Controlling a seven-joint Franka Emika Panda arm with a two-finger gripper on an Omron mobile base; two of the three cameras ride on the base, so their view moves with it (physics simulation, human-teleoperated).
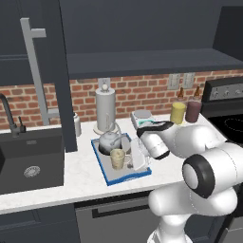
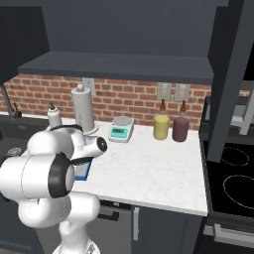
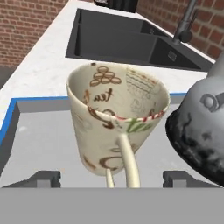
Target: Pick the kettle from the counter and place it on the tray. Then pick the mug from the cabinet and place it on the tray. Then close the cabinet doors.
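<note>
Cream mug (image 3: pixel 117 127), brown print, upright on tray (image 3: pixel 39 144).

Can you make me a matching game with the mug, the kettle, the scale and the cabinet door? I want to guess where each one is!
1 mug
2 kettle
3 scale
4 cabinet door

a swung open above the counter
b on the tray, front, by the gripper
c on the tray, at the back
d on the counter, off the tray

Pairs: 1-b, 2-c, 3-d, 4-a
</note>
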